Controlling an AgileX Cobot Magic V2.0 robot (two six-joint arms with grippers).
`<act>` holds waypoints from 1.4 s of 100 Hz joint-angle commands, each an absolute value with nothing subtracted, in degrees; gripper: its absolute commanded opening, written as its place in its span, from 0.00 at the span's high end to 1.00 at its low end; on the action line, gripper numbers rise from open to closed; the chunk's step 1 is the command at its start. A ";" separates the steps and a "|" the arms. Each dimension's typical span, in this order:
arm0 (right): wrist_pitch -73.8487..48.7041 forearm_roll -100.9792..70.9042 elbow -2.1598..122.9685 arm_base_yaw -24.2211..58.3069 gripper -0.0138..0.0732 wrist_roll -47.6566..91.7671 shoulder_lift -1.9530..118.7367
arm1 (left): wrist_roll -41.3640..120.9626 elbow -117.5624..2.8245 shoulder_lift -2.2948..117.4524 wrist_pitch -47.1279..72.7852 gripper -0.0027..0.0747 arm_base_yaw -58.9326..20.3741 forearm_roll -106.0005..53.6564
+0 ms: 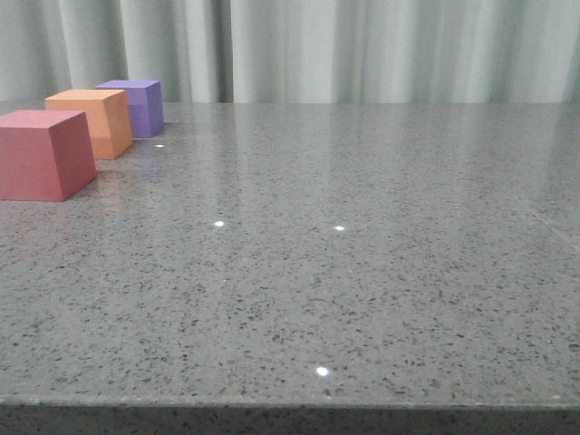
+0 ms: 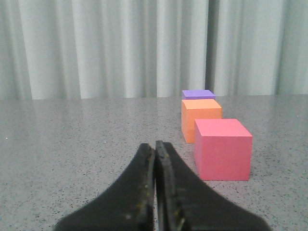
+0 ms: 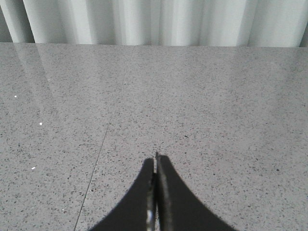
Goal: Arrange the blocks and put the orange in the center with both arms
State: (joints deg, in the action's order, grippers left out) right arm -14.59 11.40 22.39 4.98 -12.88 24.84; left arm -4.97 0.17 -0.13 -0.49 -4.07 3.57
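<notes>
From the front view I see the grey speckled stone tabletop with three matte foam-like cubes lined up at about ten o'clock from centre. The reddish-pink cube sits nearest, the orange cube just behind it in the middle, and the purple cube farthest back, close to the pale pleated curtain. The three stand close together in a diagonal row; I cannot tell whether they touch. Neither arm shows here, and nothing lies between the cubes and the rest of the tabletop.

On my left wrist view, the left claw has its two dark fingers pressed together, holding nothing. The row runs toward one o'clock from the tips: the reddish-pink cube first, the orange cube partly hidden behind it, the purple cube showing only its top.

On my right wrist view, the right claw is likewise closed and empty, well above bare tabletop, with the curtain at twelve o'clock.
</notes>
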 commanded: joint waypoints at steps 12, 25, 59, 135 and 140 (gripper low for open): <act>-9.85 12.28 24.00 4.68 0.97 -12.76 24.88 | -5.14 2.59 -2.31 -5.34 0.99 -4.11 3.70; -9.85 12.28 24.00 4.68 0.97 -12.76 24.88 | -5.14 2.59 -2.31 -5.34 0.99 -4.11 3.70; -9.85 12.28 24.00 4.68 0.97 -12.76 24.88 | -5.14 2.59 -2.31 -5.34 0.99 -4.11 3.70; -5.39 7.67 19.72 4.68 0.97 -8.47 17.25 | -5.14 2.59 -2.31 -5.34 0.99 -4.11 3.70; -3.30 6.56 17.66 4.68 0.97 -7.75 15.06 | -5.14 2.59 -2.31 -5.34 0.99 -4.11 3.70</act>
